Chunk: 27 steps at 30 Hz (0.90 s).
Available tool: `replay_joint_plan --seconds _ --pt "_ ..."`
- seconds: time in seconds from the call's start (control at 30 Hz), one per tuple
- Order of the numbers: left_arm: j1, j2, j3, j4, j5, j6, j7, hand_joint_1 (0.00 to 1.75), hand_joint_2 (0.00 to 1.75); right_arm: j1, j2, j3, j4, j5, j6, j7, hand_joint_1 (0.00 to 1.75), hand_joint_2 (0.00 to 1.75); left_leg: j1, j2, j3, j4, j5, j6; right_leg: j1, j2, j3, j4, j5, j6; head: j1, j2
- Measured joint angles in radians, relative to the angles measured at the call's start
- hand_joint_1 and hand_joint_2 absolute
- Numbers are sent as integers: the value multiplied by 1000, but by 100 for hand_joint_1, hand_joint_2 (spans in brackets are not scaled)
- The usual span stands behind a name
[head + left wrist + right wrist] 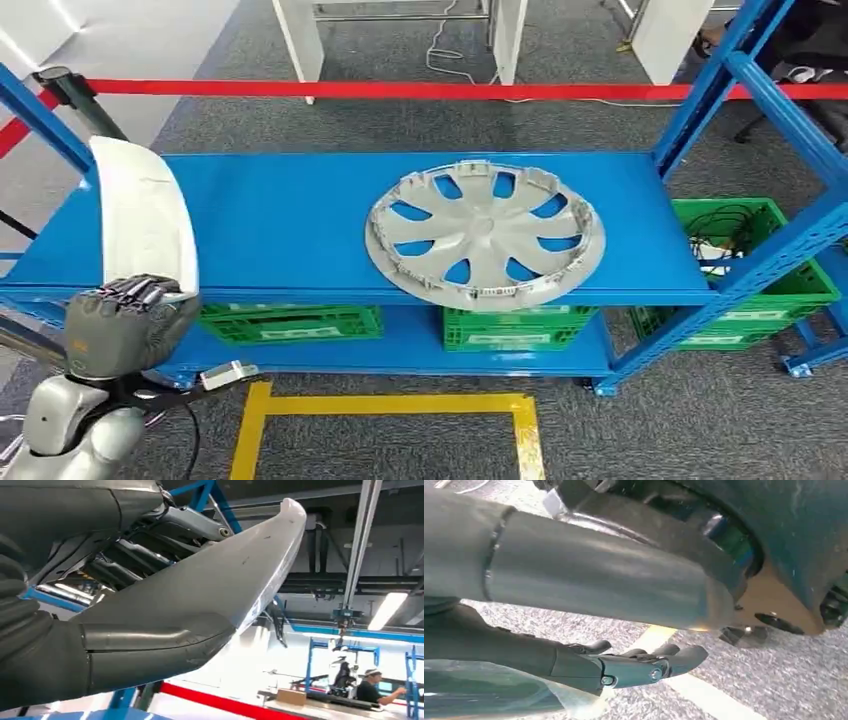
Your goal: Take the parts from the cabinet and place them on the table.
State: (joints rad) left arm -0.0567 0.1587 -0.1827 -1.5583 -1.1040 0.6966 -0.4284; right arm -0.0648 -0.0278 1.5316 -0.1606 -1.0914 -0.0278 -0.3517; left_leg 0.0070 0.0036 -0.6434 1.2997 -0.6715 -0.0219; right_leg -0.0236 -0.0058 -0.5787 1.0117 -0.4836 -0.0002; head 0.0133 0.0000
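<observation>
Three views, read in turn.
Head view, left hand: we see our left hand point(128, 322) at the lower left, fingers wrapped around the lower end of a white curved panel point(140, 215), which stands upright before the left end of the shelf.
Head view, shelf: a grey wheel cover point(486, 234) lies flat on the blue rack's top shelf point(280, 225), right of centre, well apart from the panel. Green crates point(290, 322) sit on the lower level; a red barrier tape point(400, 90) runs behind.
Left wrist view: the thumb point(150, 645) presses against the panel's pale underside point(225, 575), gripping it.
Right wrist view: our right hand point(634, 667) hangs over grey floor with a yellow line point(694, 690); its fingers are extended and hold nothing.
</observation>
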Motion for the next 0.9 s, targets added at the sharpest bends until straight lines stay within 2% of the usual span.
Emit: replay_joint_plan --seconds 0.03,0.07,0.1,0.13,0.17,0.2,0.27,0.3,0.33,0.37,0.4,0.43,0.47,0.5,0.53,0.57,0.6,0.63,0.67,0.7,0.73,0.8,0.83,0.87,0.9 --pt "0 0 0 0 0 0 0 175 175 0 0 0 0 0 0 0 0 0 2 0 16 -7 19 -2 0 0 -10 3 5 1 -1 0" --pt "0 0 0 0 0 0 0 175 175 0 0 0 0 0 0 0 0 0 5 0 47 -49 56 -3 -1 0 -20 7 11 2 0 0" --pt "0 0 1 0 0 0 0 175 175 0 0 0 0 0 0 0 0 0 7 0 94 -123 99 -3 -2 0 -30 11 16 6 0 0" --pt "-1 0 1 -1 0 0 0 175 175 0 0 0 0 0 0 0 0 0 10 0 147 -211 130 -3 -3 1 -36 14 21 11 0 0" --pt "-2 0 1 -1 0 0 0 175 175 0 0 0 0 0 0 0 0 0 9 -1 184 -278 113 -3 1 2 -42 15 26 18 -1 0" --pt "-2 0 2 -4 0 0 0 175 175 -2 0 0 0 0 0 0 0 0 3 -5 196 -307 112 2 3 2 -46 16 36 24 2 0" --pt "-2 0 2 -5 0 0 0 175 175 -2 0 0 0 0 0 0 0 0 -1 -6 181 -307 116 11 1 1 -54 8 58 37 0 0" --pt "1 0 2 -5 0 0 1 175 175 1 0 0 0 0 0 0 0 0 -2 -6 173 -307 125 21 1 2 -57 4 69 47 2 0" --pt "3 -1 1 -5 0 0 4 175 175 2 0 0 0 0 -1 0 0 0 7 -1 163 -317 138 34 -3 4 -68 7 59 51 0 0" --pt "4 -1 2 -6 0 0 4 175 175 3 0 0 0 0 -2 0 0 0 4 1 150 -315 150 41 -1 3 -78 28 11 53 1 0" --pt "9 -1 2 -10 0 0 5 175 175 3 0 0 0 2 -2 0 0 0 3 3 137 -315 158 50 0 5 -96 79 -52 54 6 0" --pt "16 -1 5 -14 1 0 5 175 175 2 0 0 0 3 -2 2 0 0 0 3 125 -314 167 52 1 4 -109 154 -114 55 9 0" --pt "27 0 9 -19 3 0 5 175 175 1 1 0 0 3 -6 5 0 0 -4 5 112 -314 178 54 2 4 -119 228 -157 55 9 0" --pt "38 1 16 -26 6 0 4 175 175 -1 8 0 0 3 -12 11 0 0 -8 7 99 -312 187 56 4 4 -120 280 -166 53 9 0" --pt "50 3 26 -34 17 0 -3 175 175 -3 15 0 -1 4 -27 24 0 0 -12 8 84 -311 198 57 6 4 -109 305 -138 49 10 0" --pt "62 7 38 -43 27 0 -10 175 175 -4 29 0 -2 6 -40 35 0 0 -16 8 70 -308 207 58 8 4 -82 292 -89 44 9 0" --pt "76 8 47 -53 37 0 -19 175 175 -6 32 0 -3 12 -51 45 0 0 -19 7 58 -307 215 57 12 5 -42 251 -48 36 9 0" --pt "96 10 61 -66 45 0 -30 175 175 -9 41 0 -6 17 -57 51 0 0 -22 7 49 -306 223 56 17 5 17 176 -27 24 9 0" --pt "114 11 80 -81 52 1 -40 175 175 -14 42 1 -6 21 -61 55 0 0 -22 8 47 -305 230 54 23 8 83 84 -44 13 8 0" --pt "131 13 97 -97 60 1 -47 175 175 -18 48 2 -7 26 -65 57 0 0 -29 8 41 -300 238 50 27 7 155 -23 -75 5 8 0" --pt "143 14 116 -110 68 1 -54 175 175 -20 54 3 -8 30 -66 59 0 0 -26 9 36 -300 251 46 28 8 165 -60 -93 9 6 0" --pt "166 19 141 -126 82 1 -61 175 175 -23 64 5 -11 35 -69 67 0 0 -22 9 27 -304 270 38 33 8 158 -54 -83 8 7 0" --pt "182 23 153 -135 91 2 -65 175 175 -22 72 7 -13 36 -71 71 0 0 -25 5 19 -300 266 32 22 6 144 -69 -75 6 8 0" --pt "196 26 169 -141 101 2 -71 175 175 -25 74 10 -14 36 -75 76 0 0 -21 -1 7 -284 229 21 21 4 144 -67 -69 -1 3 0" --pt "203 32 182 -144 105 2 -75 175 175 -25 76 11 -15 39 -77 77 0 0 -18 -2 -6 -235 165 15 21 2 129 -61 -61 -13 -2 0"
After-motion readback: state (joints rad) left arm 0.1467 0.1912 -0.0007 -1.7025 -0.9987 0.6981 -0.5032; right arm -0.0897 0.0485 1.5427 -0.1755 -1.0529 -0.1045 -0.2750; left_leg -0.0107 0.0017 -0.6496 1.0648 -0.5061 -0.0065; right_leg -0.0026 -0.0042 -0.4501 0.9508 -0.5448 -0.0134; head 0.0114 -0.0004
